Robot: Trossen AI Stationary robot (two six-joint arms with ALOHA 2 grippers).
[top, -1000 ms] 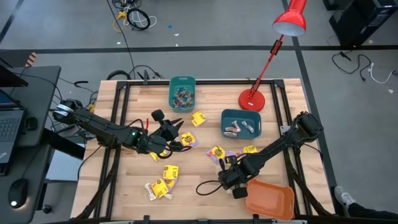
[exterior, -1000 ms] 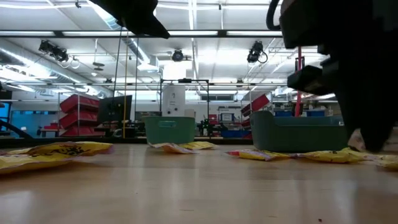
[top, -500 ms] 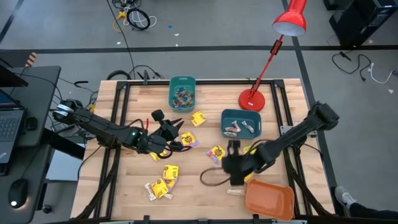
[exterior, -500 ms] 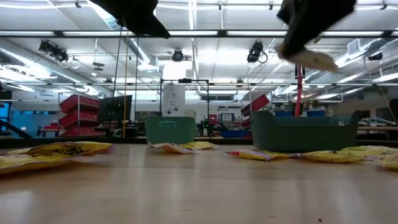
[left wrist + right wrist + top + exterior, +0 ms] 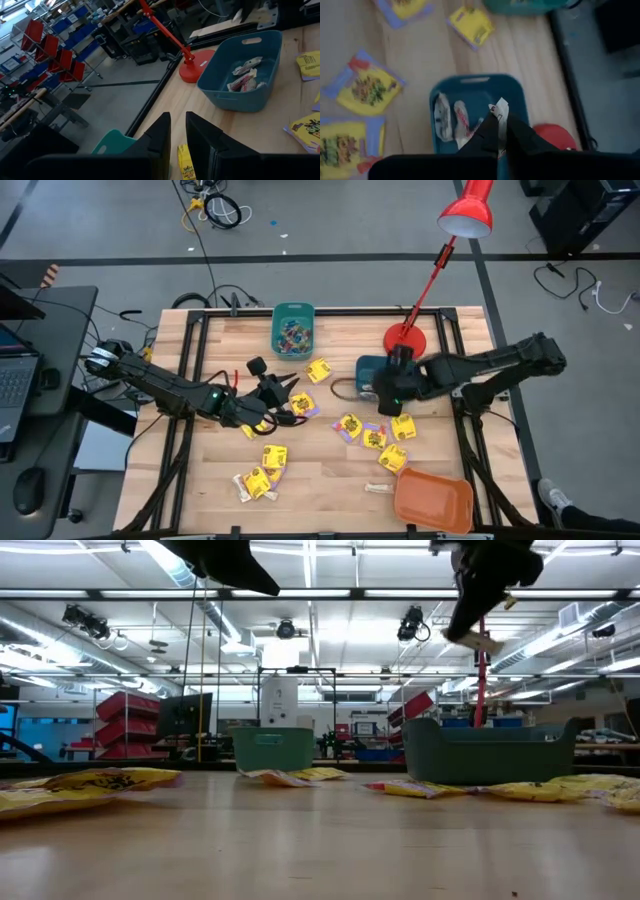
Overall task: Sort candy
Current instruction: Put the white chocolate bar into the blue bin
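My right hand [image 5: 498,131] is clenched on a pale stick candy [image 5: 500,111], and it hangs directly above the dark teal bin [image 5: 517,95], so the drop lies straight down, no sideways travel needed as far as I can judge. In the high view my right hand [image 5: 392,385] covers the middle and right part of that bin [image 5: 366,367], next to the red lamp base [image 5: 405,338]. The candy sticks out past my fingertips, its long axis running roughly across my fingers. In the low view it shows as a pale tab [image 5: 476,640] tilted down under the hand, well above the bin rim [image 5: 490,733]. Three similar whitish pieces [image 5: 449,118] already lie in the bin, so this looks like the right place.

My left hand [image 5: 283,392] waits well above the bench on the left; fingers stand slightly apart with nothing visible between them [image 5: 177,137]. Yellow packets [image 5: 349,425] are scattered on the bench between the two arms, the nearest one to my left hand just beside it [image 5: 302,404]. The right arm is clearly the nearer one to the dark teal bin.
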